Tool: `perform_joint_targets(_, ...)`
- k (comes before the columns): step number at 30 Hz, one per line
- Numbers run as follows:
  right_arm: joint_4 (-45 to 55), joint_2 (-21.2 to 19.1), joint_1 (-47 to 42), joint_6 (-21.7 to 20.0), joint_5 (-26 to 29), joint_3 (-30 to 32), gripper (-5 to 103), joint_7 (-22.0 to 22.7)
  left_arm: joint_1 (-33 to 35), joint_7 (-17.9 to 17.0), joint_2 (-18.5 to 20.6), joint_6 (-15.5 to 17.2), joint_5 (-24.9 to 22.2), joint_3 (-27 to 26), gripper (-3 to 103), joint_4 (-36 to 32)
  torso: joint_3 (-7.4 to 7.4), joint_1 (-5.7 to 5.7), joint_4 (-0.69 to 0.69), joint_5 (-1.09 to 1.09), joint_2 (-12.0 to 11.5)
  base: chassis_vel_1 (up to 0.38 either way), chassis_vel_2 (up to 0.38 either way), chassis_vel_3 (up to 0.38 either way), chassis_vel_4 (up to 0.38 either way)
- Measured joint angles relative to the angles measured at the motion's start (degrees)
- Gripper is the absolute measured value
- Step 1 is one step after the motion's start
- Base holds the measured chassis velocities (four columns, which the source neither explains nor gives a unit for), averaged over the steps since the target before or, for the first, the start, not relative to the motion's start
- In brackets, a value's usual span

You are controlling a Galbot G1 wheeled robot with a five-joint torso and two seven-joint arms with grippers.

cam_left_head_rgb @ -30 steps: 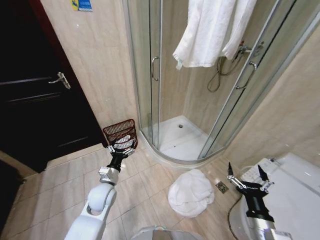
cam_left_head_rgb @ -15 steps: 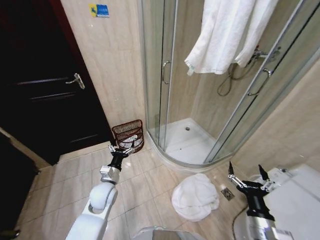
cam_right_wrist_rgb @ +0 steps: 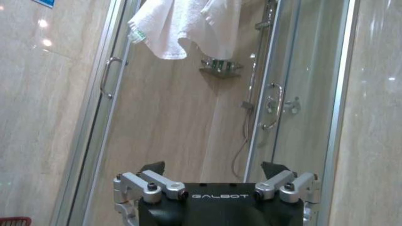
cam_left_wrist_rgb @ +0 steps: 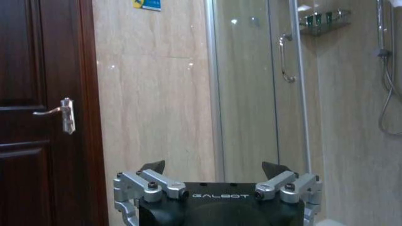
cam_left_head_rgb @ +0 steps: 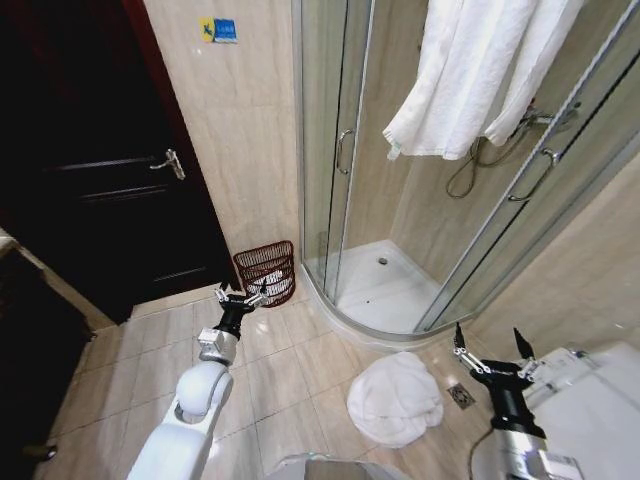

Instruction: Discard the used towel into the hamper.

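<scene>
The used towel [cam_left_head_rgb: 395, 398] is a crumpled white heap on the tiled floor, just outside the shower's curved threshold. The hamper [cam_left_head_rgb: 266, 272], a small dark red-brown wire basket, stands against the wall between the dark door and the shower glass, with something white inside it. My left gripper [cam_left_head_rgb: 240, 297] is stretched forward, open and empty, well above the floor. My right gripper [cam_left_head_rgb: 490, 350] is held up open and empty to the right of the towel. Each wrist view shows its own spread gripper, the left one [cam_left_wrist_rgb: 213, 168] and the right one [cam_right_wrist_rgb: 213, 168]. The hamper's rim [cam_right_wrist_rgb: 14, 220] peeks in at a corner.
A glass shower enclosure [cam_left_head_rgb: 350, 160] with a white tray [cam_left_head_rgb: 390, 290] fills the far corner. A white towel [cam_left_head_rgb: 480, 70] hangs over its top. A dark wooden door [cam_left_head_rgb: 100, 200] is at left, a white toilet [cam_left_head_rgb: 600, 400] at right, and a floor drain [cam_left_head_rgb: 462, 396] beside the towel.
The whole picture has shifted, so the camera has moved: more of the door shows and the shower sits further right. Both arms keep their pose, grippers still open.
</scene>
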Motion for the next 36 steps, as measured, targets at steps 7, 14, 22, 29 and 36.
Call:
perform_joint_targets(7, -0.5, 0.0, 0.0, 0.1, 0.0, 0.0, 100, 0.0, -0.3, -0.1, 0.0, 1.0, 0.3, 1.0, 100, -0.6, 1.01, 0.84, 0.00, 0.00, 1.8, 0.000, 0.000, 0.000, 0.000)
perform_joint_targets(14, -1.1, 0.0, 0.3, 0.2, 0.0, -0.1, 100, 0.0, -0.1, -0.2, -0.2, 1.2, 0.8, 1.3, 100, -0.7, 2.24, 1.92, 0.00, 0.00, 4.2, 0.000, 0.000, 0.000, 0.000)
perform_joint_targets(22, -1.2, 0.0, 0.5, 0.2, 0.0, 0.0, 100, 0.0, -0.1, -0.2, 0.0, 1.2, 0.7, 1.4, 100, -0.4, 3.54, 2.99, 0.00, 0.00, 6.6, 0.000, 0.000, 0.000, 0.000)
perform_joint_targets(29, -1.3, 0.0, 0.4, 0.2, -0.2, 0.3, 100, 0.0, -0.3, -0.1, 0.1, 1.1, 0.3, 1.3, 100, 0.2, 4.66, 3.91, 0.00, 0.00, 8.6, 0.000, 0.000, 0.000, 0.000)
perform_joint_targets(36, -0.7, 0.0, 1.2, -0.5, -0.4, 0.2, 100, -0.2, -0.5, -0.1, 0.7, 2.2, -0.5, 0.4, 100, -1.3, 5.91, 5.04, 0.00, 0.00, 11.0, 0.000, 0.000, 0.000, 0.000)
